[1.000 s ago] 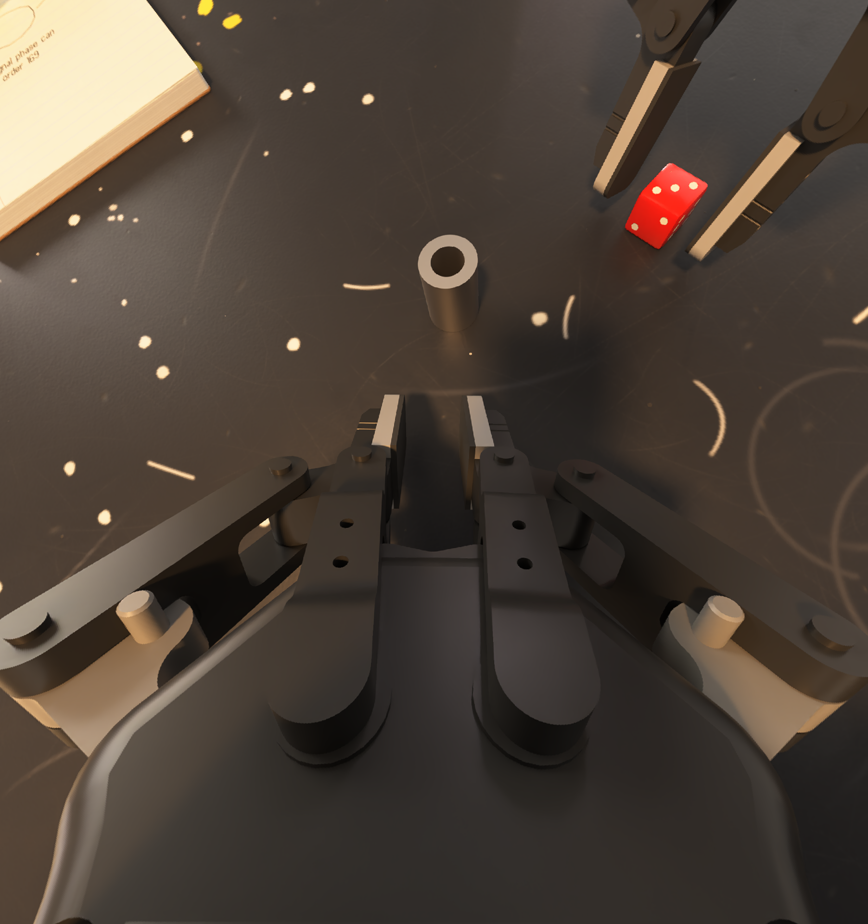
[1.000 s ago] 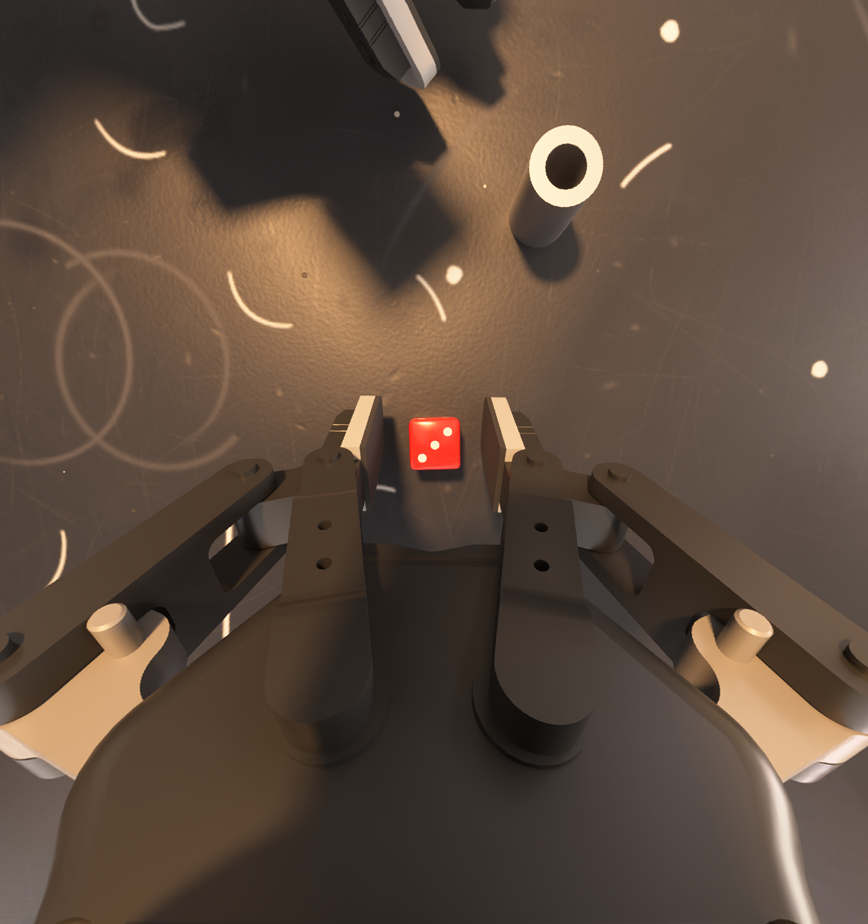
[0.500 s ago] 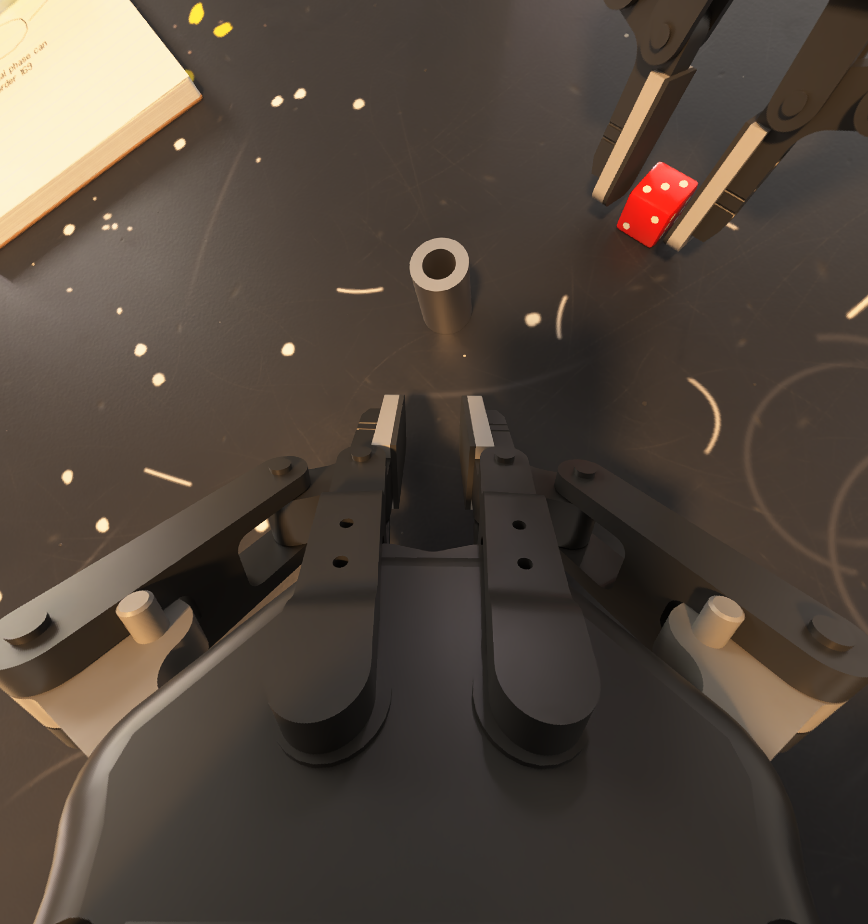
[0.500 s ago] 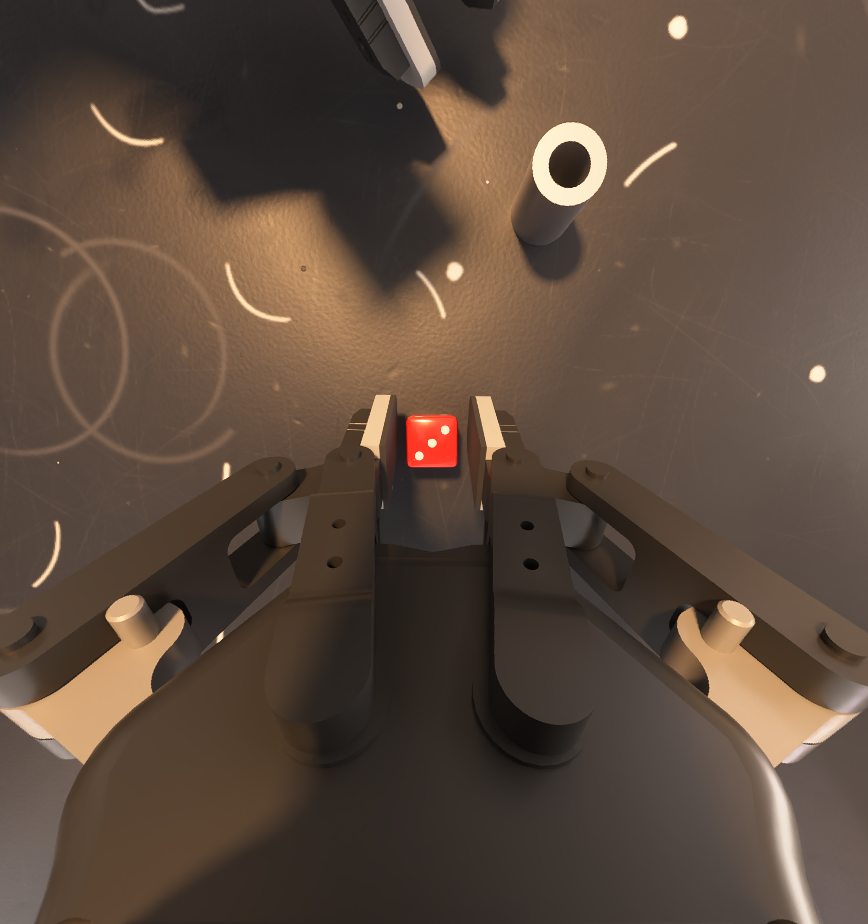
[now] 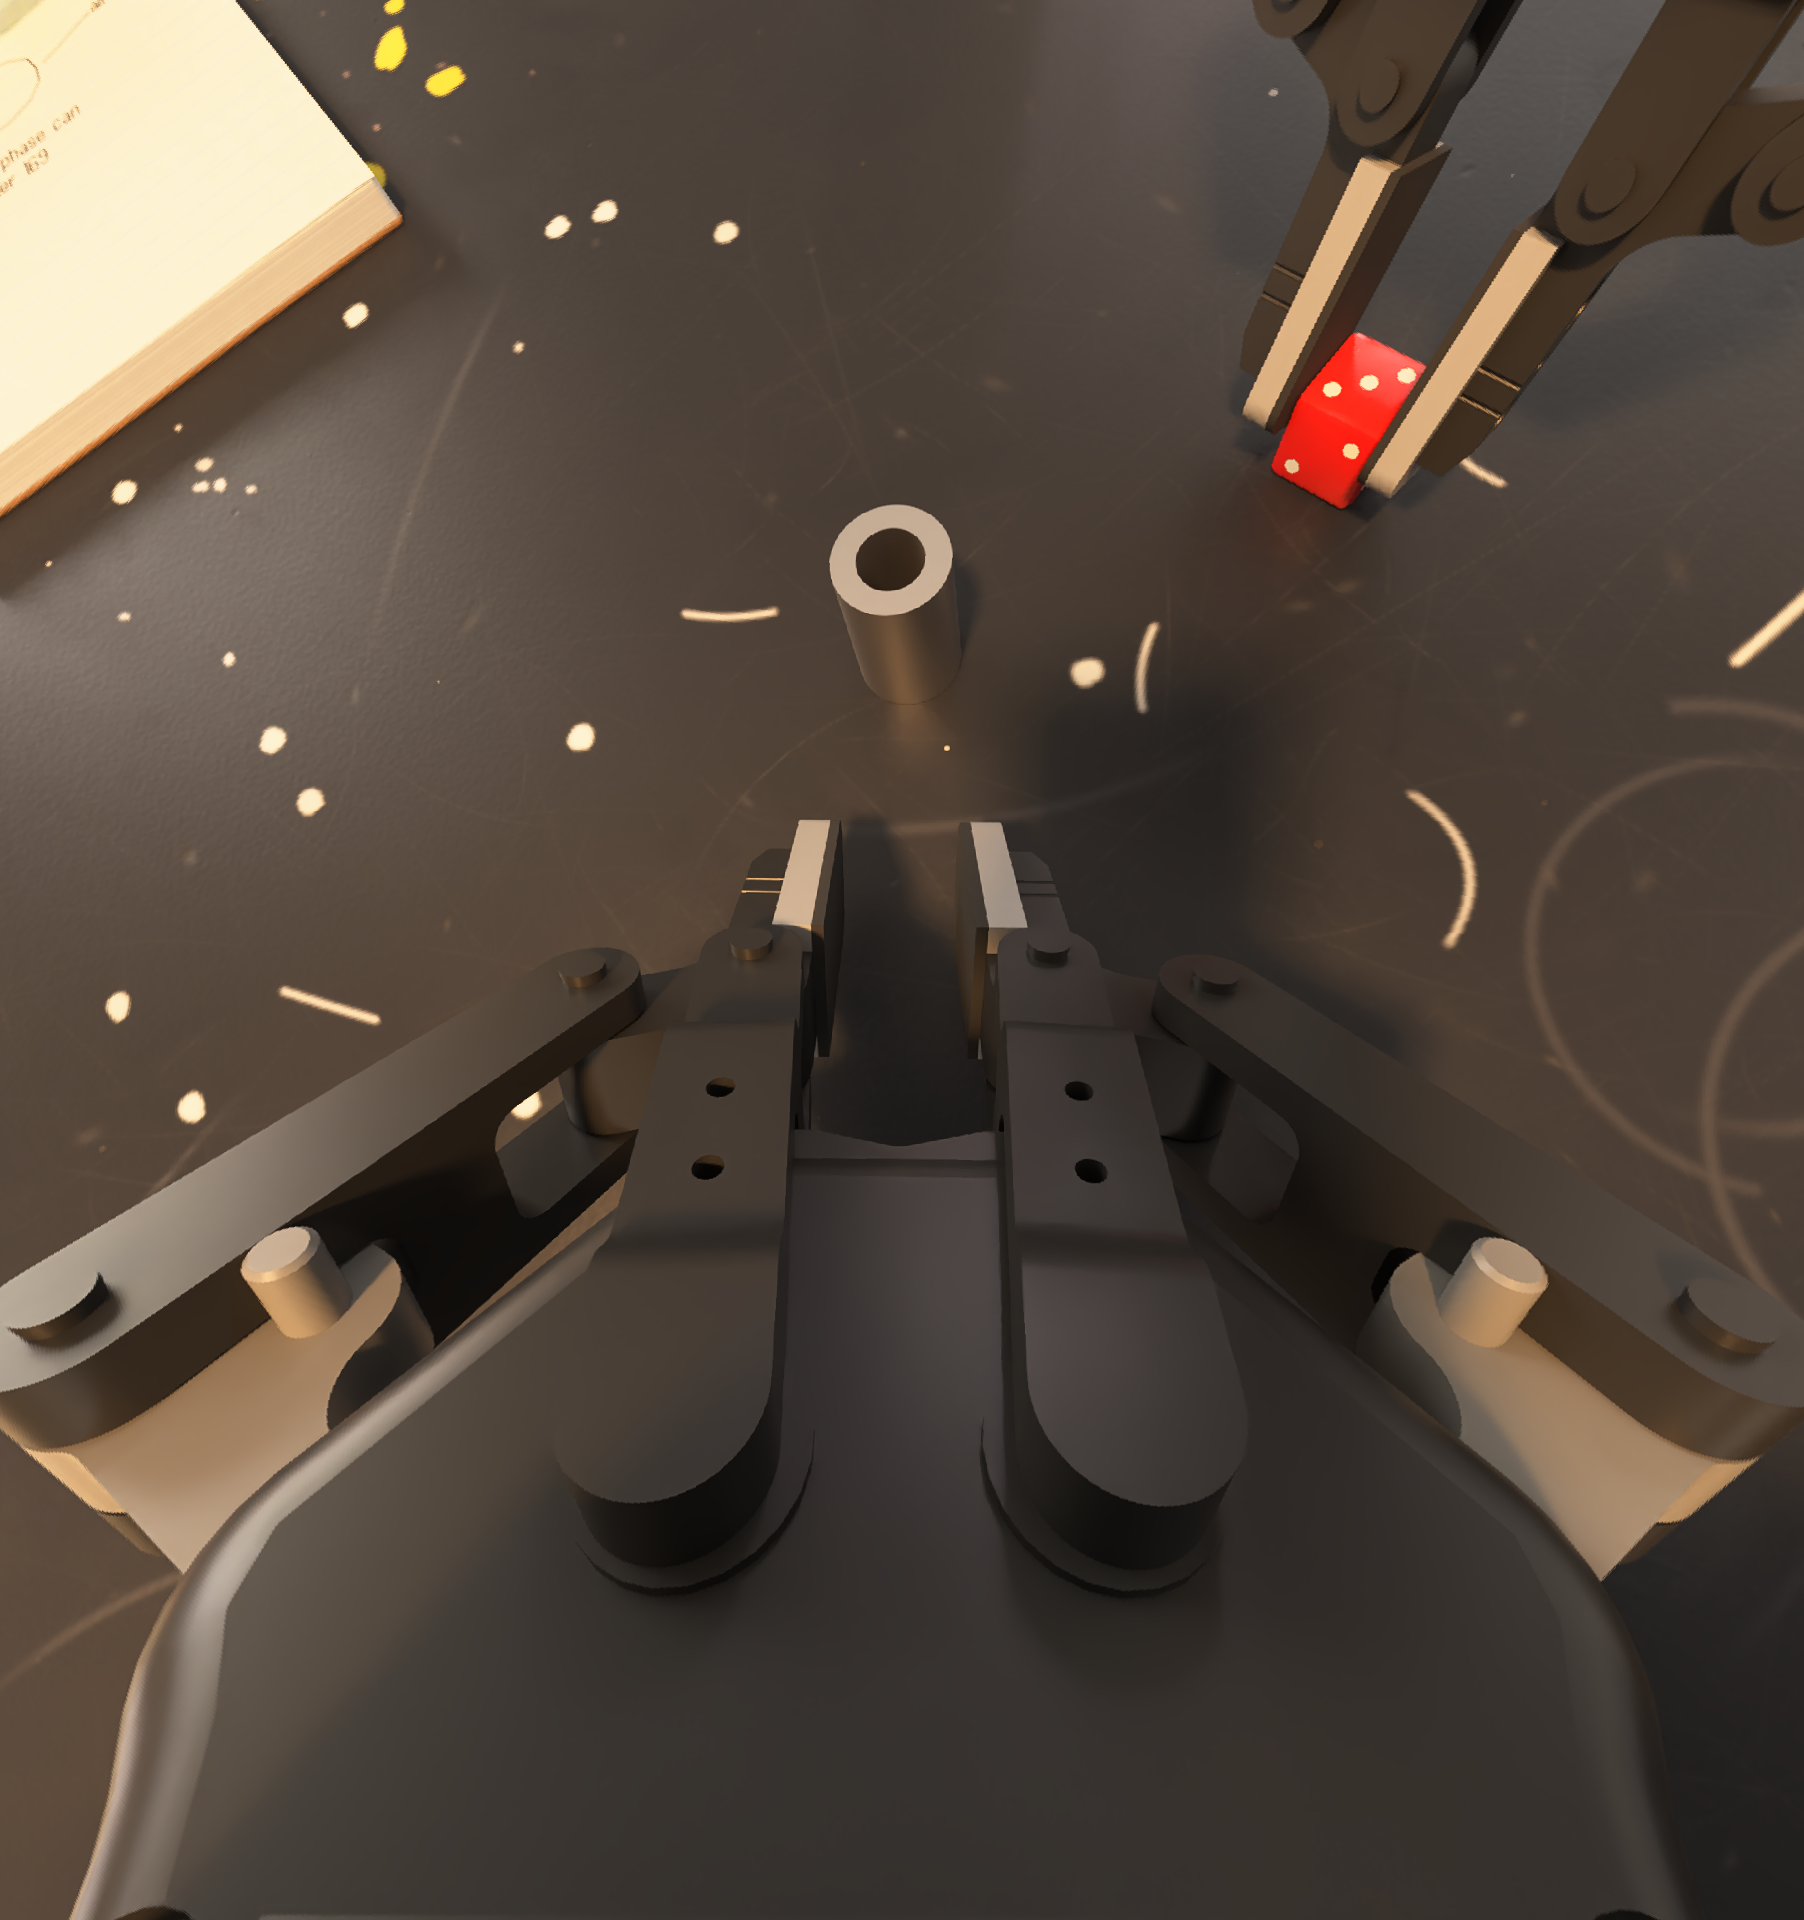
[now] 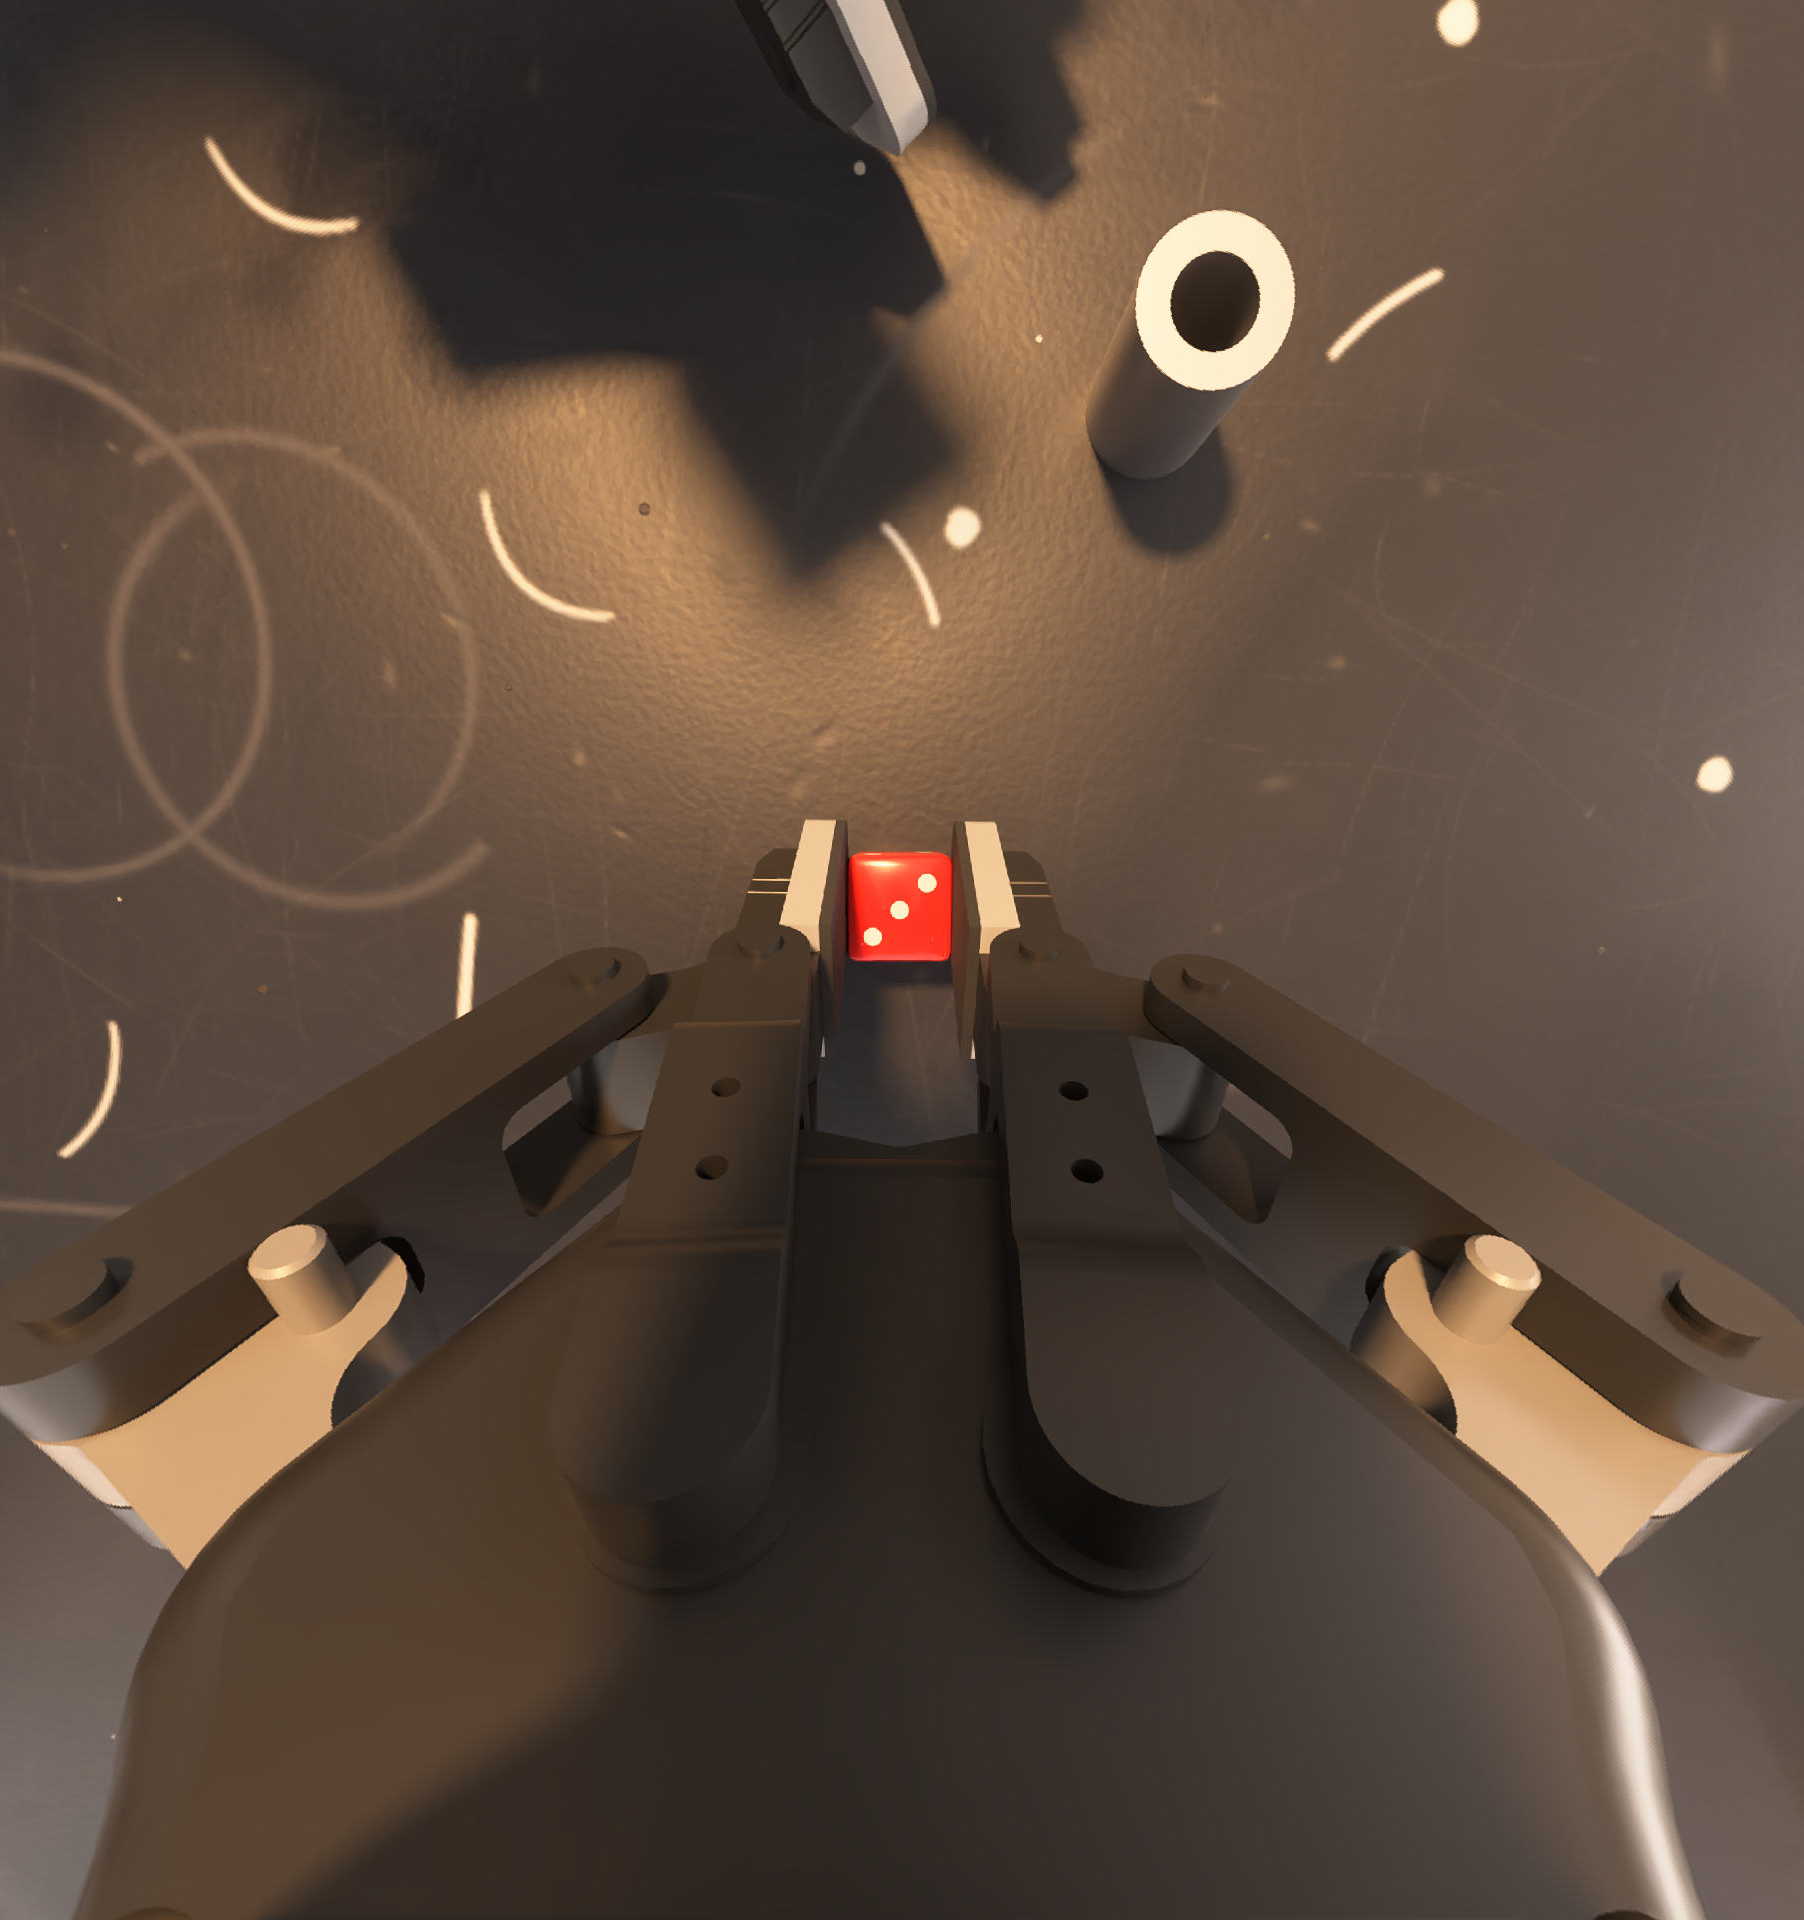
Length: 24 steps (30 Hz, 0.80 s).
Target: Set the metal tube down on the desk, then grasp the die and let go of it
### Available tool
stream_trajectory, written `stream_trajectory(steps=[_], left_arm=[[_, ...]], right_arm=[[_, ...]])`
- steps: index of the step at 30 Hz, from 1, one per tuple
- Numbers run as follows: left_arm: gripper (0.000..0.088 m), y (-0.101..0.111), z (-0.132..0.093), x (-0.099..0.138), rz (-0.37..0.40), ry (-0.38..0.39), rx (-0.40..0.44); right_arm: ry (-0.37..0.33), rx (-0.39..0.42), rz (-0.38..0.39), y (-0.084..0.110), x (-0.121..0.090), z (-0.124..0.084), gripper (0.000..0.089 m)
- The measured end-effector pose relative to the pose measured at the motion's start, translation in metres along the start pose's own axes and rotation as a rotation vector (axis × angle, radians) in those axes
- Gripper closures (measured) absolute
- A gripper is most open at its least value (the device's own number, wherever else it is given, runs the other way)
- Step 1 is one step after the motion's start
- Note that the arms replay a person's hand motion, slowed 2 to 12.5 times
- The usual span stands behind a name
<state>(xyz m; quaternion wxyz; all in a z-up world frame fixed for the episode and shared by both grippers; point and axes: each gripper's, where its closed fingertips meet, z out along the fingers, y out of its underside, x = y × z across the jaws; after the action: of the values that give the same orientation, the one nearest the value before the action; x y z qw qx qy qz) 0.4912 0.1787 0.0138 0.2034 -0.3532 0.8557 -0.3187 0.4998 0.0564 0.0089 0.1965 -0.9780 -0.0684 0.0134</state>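
Note:
The metal tube (image 5: 898, 613) stands upright on the dark desk (image 5: 524, 436), free of both grippers, a short way ahead of my left gripper (image 5: 900, 862). That gripper is open with a narrow gap and holds nothing. The red die (image 6: 898, 906) with white pips sits between the pads of my right gripper (image 6: 898, 868), which is shut on it at about desk level. The left wrist view shows the same grip at the top right: the die (image 5: 1334, 426) between the right gripper's fingers (image 5: 1329, 452). The tube (image 6: 1178, 353) stands beyond and right of the die.
An open notebook (image 5: 98, 260) lies at the far left of the desk. The desk surface is scratched and speckled with pale marks. One tip of the left gripper (image 6: 867, 73) shows at the top of the right wrist view, above its shadow.
My right gripper's fingers have closed from either side of the die until both pads press it. My left gripper has stayed empty and has kept about the same distance from the tube.

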Motion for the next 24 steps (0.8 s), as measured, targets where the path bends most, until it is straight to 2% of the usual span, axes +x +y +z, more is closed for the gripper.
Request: stream_trajectory(steps=[24], left_arm=[[0.0679, -0.004, 0.004, 0.003, -0.003, 0.013, 0.021]], right_arm=[[-0.005, -0.037, -0.088, 0.015, 0.001, -0.007, 0.0712]])
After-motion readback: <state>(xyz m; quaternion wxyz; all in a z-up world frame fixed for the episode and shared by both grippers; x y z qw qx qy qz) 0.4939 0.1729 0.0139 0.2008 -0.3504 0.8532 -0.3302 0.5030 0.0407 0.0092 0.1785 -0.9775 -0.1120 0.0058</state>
